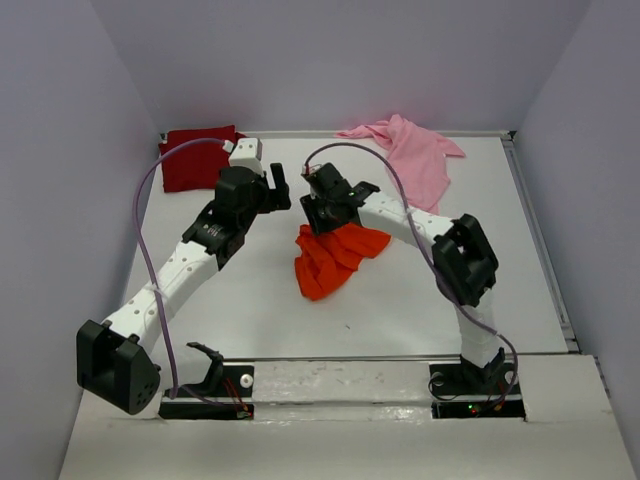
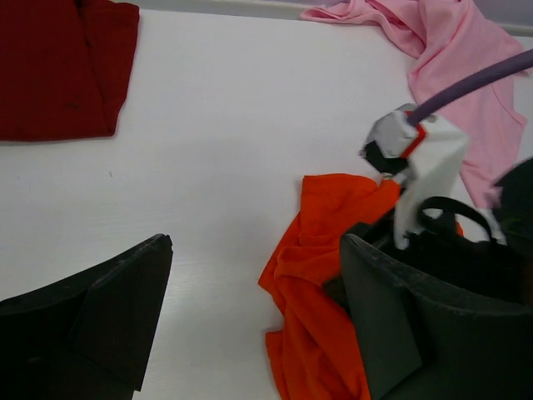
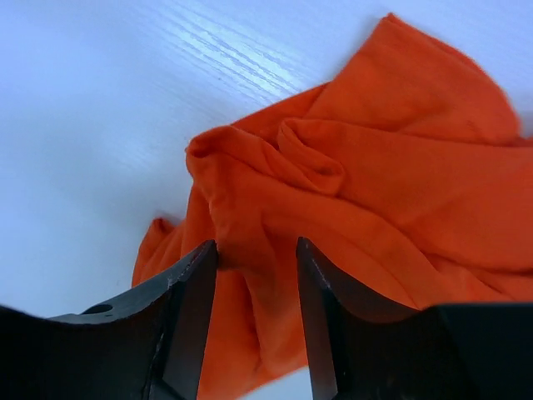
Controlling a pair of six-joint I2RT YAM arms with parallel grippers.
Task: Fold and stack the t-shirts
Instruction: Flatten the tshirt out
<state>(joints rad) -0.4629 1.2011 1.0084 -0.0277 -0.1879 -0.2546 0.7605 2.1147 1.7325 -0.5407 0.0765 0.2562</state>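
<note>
The bright orange t-shirt [image 1: 332, 262] lies crumpled in the middle of the table; it also shows in the left wrist view [image 2: 321, 333] and the right wrist view [image 3: 375, 192]. My right gripper [image 1: 318, 216] is at the shirt's far edge, its jaws [image 3: 256, 250] opening over the orange cloth. My left gripper [image 1: 278, 186] hovers just left of it, jaws wide open and empty [image 2: 254, 246]. The dark red t-shirt [image 1: 195, 158] lies folded at the far left corner. The light pink t-shirt [image 1: 415, 155] lies loose at the far right.
Grey walls enclose the white table [image 1: 250, 300] on three sides. Purple cables loop over both arms. The arm bases stand on a strip at the near edge [image 1: 340, 385]. The two wrists are close together over the table's middle.
</note>
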